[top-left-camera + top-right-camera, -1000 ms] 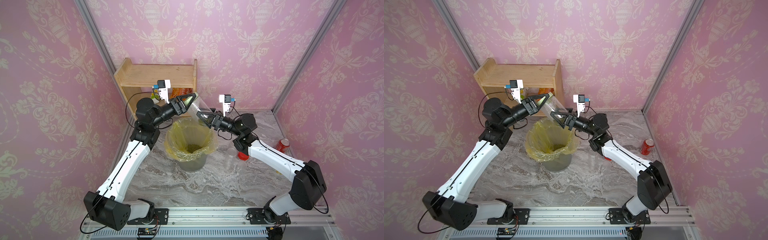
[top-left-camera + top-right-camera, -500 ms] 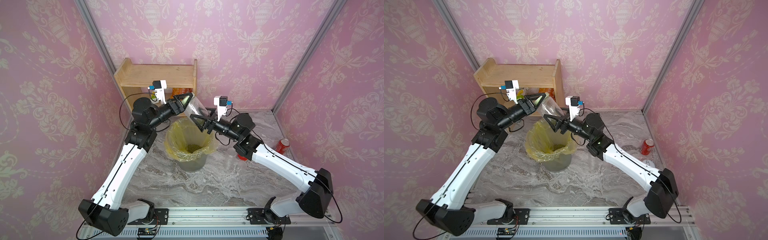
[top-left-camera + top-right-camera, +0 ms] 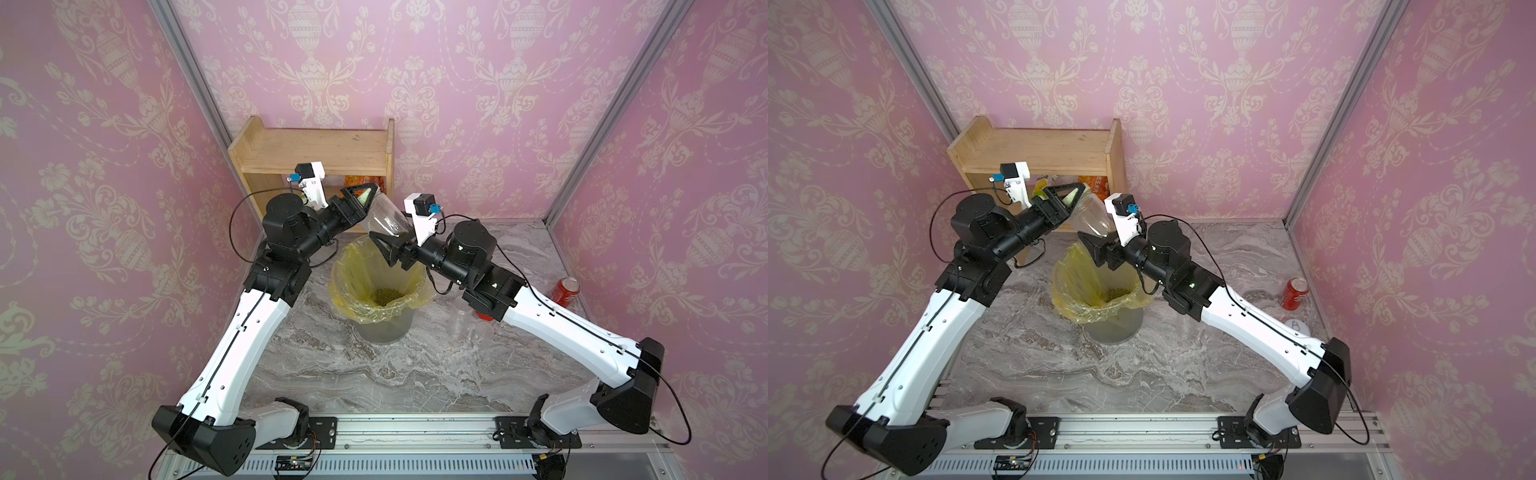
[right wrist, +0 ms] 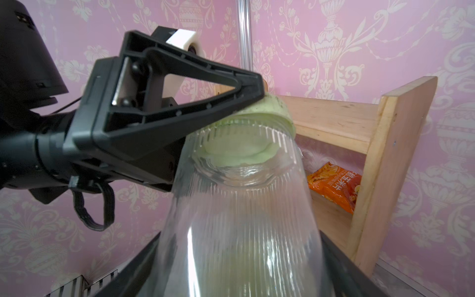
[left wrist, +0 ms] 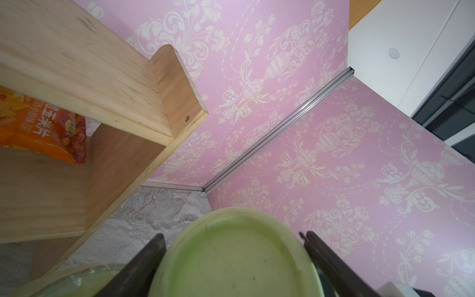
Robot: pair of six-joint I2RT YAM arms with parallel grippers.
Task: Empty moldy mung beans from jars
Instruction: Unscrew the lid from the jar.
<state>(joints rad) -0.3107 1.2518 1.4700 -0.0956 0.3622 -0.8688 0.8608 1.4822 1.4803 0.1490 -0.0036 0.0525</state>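
A clear ribbed jar (image 3: 386,218) (image 3: 1094,216) hangs tilted above the back rim of the bin, lid end higher and toward the shelf. My right gripper (image 3: 384,241) (image 4: 239,270) is shut on its body (image 4: 241,218). My left gripper (image 3: 365,197) (image 5: 231,246) is shut on its pale-green lid (image 5: 236,257) (image 4: 257,113), which sits at the jar's mouth. A dull green mass shows low inside the jar. Mung beans (image 3: 388,296) (image 3: 1119,294) lie at the bottom of the bin.
The grey bin with a yellow bag (image 3: 345,291) stands mid-table. A wooden shelf (image 3: 316,153) with an orange snack bag (image 5: 43,128) is behind it. A red soda can (image 3: 567,291) stands far right. Clear empty jars (image 3: 459,320) stand by the right arm.
Both arms have shifted a little to the left together, carrying the jar with them. Both grips look unchanged.
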